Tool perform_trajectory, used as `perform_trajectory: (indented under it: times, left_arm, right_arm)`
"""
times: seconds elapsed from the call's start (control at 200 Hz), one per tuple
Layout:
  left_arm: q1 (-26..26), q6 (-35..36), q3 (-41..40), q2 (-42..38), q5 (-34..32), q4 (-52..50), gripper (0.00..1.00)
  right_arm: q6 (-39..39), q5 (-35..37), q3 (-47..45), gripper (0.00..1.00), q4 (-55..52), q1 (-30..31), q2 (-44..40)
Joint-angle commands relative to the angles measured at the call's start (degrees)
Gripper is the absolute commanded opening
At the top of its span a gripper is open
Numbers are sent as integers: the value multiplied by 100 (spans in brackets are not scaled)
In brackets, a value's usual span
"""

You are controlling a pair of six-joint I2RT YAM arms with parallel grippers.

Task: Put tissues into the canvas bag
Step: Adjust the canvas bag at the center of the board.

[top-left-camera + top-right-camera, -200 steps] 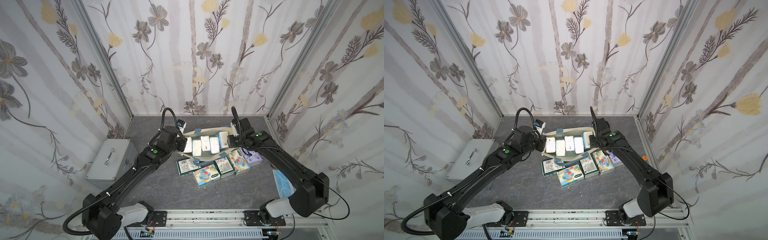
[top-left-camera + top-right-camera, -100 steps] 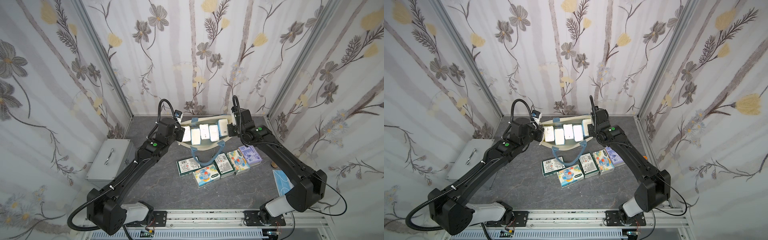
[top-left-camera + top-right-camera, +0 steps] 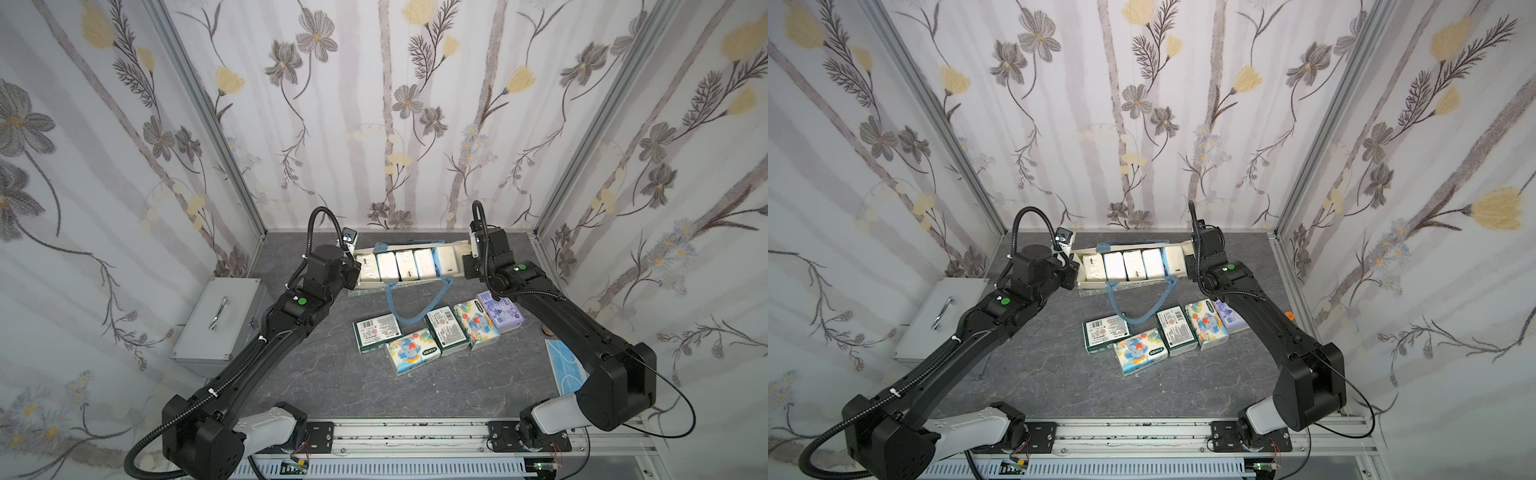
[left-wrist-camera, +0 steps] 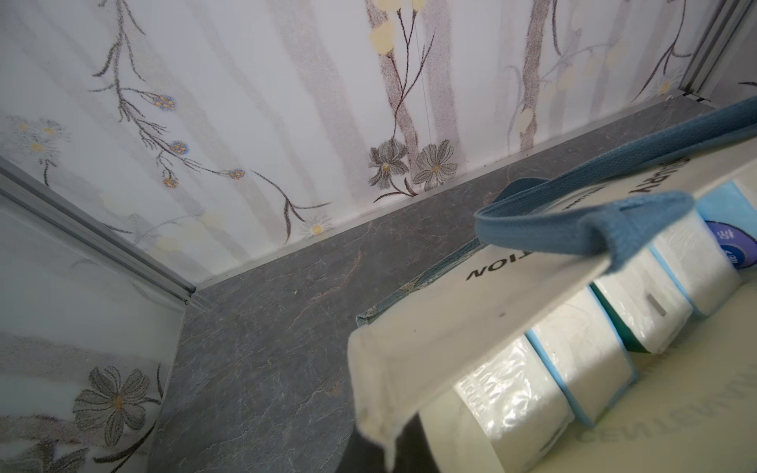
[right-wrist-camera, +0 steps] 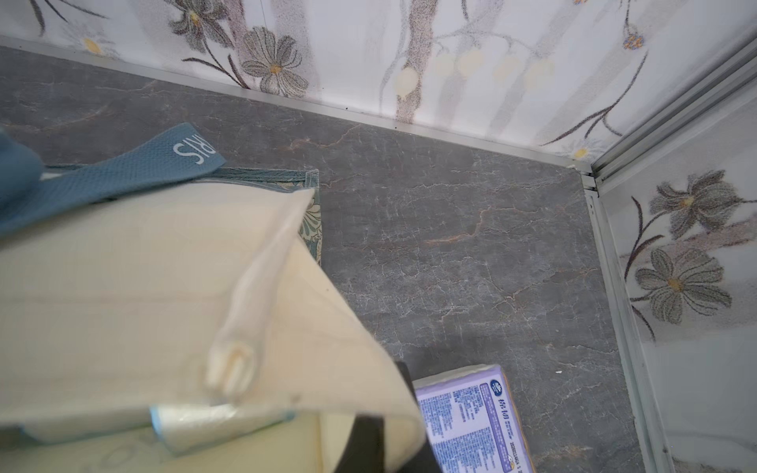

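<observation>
The cream canvas bag [image 3: 452, 262] [image 3: 1129, 284] is held up, mouth open, at the back middle of the table. Several tissues [image 3: 405, 264] [image 4: 581, 340] stand side by side inside it. My left gripper [image 3: 355, 266] [image 4: 385, 446] is shut on the bag's left rim [image 4: 450, 323]. On the bag's right rim [image 5: 143, 286] my right gripper [image 3: 467, 266] [image 5: 381, 442] is shut. Several more tissues lie in a row in front of the bag: dark green [image 3: 376, 337], elephant print [image 3: 412, 351] and lavender [image 3: 500, 316] [image 5: 471, 422]. One blue handle [image 3: 399, 307] hangs down the bag's front.
A silver metal case [image 3: 220, 320] sits at the left wall beside my left arm. A flat blue mask packet [image 3: 565, 365] lies at the right, partly under my right arm. The back wall is close behind the bag.
Both arms have carried the bag back toward the rear wall, off the packs on the table. My right gripper has closed on the bag's rim.
</observation>
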Motion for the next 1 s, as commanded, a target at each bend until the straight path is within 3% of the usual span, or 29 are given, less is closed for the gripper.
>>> perform_trajectory:
  times: [0.0,0.16,0.22,0.25,0.31,0.33,0.37,0.51,0.605,0.774,0.994]
  left_arm:
    - [77,-21,280,46,-220,251,0]
    - [98,-654,1303,664,90,-1013,1]
    - [150,-910,1650,867,306,-1497,23]
    - [171,-1050,1839,975,448,-1723,39]
    - [193,-1372,2361,1214,669,-2292,68]
    - [212,-1470,2553,1304,748,-2482,72]
    - [229,-1660,2902,1429,890,-2856,76]
    - [290,-2171,3495,1299,1187,-3526,82]
    - [281,-2383,3054,715,1661,-3265,81]
    - [182,-2812,1034,-470,2674,-2196,76]
    - [-393,-3394,-1058,-915,2695,-1054,81]
  right_arm:
    - [148,324,79,0,59,-87,-109]
    - [308,-325,542,2,-379,-86,-69]
    - [335,-595,736,9,-552,-79,-4]
    - [337,-752,897,14,-683,-79,51]
    - [362,-1112,1312,38,-1023,-82,216]
    - [371,-1234,1449,48,-1173,-80,277]
    - [421,-1420,1771,59,-1470,-80,383]
    - [585,-1907,2308,66,-1976,-62,225]
    - [780,-2127,2104,66,-1960,-20,-195]
    - [967,-2159,1222,66,-1874,230,-949]
    - [1401,-2066,-638,68,-1559,602,-1845]
